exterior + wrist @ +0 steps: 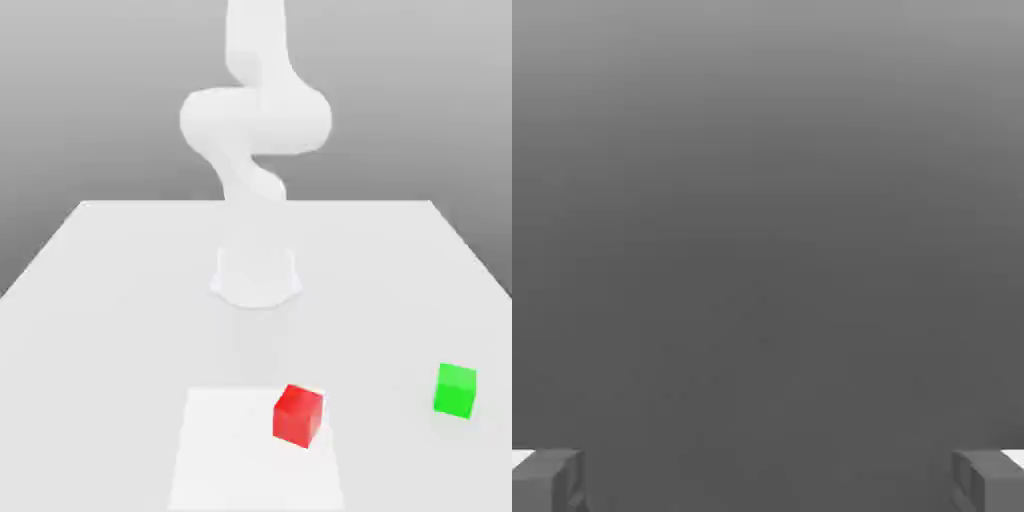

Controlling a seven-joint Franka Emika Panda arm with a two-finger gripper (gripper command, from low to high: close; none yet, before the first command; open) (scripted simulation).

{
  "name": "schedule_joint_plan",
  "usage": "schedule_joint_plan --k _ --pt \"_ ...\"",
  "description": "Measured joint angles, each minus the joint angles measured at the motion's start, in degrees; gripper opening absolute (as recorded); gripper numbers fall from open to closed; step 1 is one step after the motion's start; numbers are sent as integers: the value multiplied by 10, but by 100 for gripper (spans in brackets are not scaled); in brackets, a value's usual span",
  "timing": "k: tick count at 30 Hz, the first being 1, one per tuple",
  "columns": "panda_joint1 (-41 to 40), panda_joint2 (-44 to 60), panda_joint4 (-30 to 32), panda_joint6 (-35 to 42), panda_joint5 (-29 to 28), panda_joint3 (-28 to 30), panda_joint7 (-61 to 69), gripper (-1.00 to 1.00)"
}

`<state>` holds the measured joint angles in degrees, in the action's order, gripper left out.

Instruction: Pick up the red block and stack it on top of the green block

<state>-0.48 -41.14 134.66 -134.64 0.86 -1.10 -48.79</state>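
With the jaws spread wide and holding nothing, the red block [298, 415] sits near on the worktop [120, 280], the green block [456, 389] well apart to its right, and its skewed faces could slip a misaligned pinch.

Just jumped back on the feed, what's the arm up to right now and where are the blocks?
Nothing is being handled yet. The red block sits on the table on a paler square patch, and the green block rests apart from it, toward the exterior view's right. The arm rises behind them. In the hand view, the pincer is spread wide with nothing between its fingers.
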Motion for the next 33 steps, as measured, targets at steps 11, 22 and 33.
schedule_joint_plan --k 11,22,33 --pt "-20 236 139 -142 22 -66 -162 0" --pt "-14 467 235 -291 -41 -82 -340 0" --pt "18 550 224 -362 -85 -41 -374 -100"
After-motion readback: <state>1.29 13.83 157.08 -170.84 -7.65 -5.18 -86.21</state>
